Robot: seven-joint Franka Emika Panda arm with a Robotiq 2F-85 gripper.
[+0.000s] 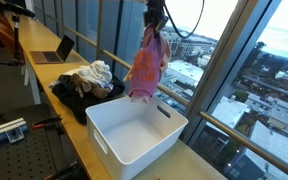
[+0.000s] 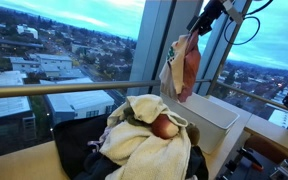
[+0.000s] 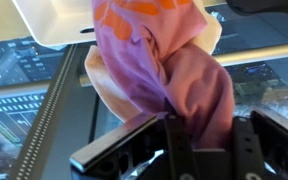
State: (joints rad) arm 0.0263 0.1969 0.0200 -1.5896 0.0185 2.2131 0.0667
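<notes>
As the jaws clamp nearly shut on the top of the pink garment (image 1: 147, 65), it hangs free in the air, well above the bench (image 1: 39, 70). The wrist view shows the fabric (image 3: 164, 60) bunched between the fingers (image 3: 246, 150), with orange and cream patches lower down. In both exterior views the cloth (image 2: 186, 68) dangles near the window, its hem over the far rim of the white bin (image 1: 124, 145), apart from it.

Step in hand, my read: mid-carry, garment lifted clear, held above the bin (image 2: 219, 112).

Clothes pile (image 1: 89, 82) sits just beside the bin, on the dark cloth. Laptop (image 1: 54, 50) is further down the bench, well apart.

Next move, if it's a drop: shift toward the bin's middle first, since the hem hangs at the rim and could drape over the wall. Then go down before spreading the jaws. The fabric is limp and will swing, so go slow.
</notes>
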